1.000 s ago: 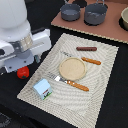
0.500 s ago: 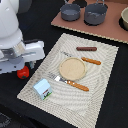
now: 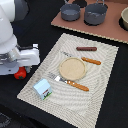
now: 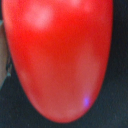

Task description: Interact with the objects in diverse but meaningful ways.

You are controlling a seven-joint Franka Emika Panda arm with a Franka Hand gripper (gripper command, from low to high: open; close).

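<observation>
Gripper: hidden behind white arm; state unclear.
Round red tomato: off mat, under arm.
Pale-blue-and-white milk carton: nearby, on striped placemat.
Dark brown sausage: beyond tan round plate.

The white arm reaches low at the exterior view's left, its gripper hidden beneath the wrist.

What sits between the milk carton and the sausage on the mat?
In the exterior view, the tan plate lies between the milk carton and the sausage, with the fork along the plate's carton side.
</observation>
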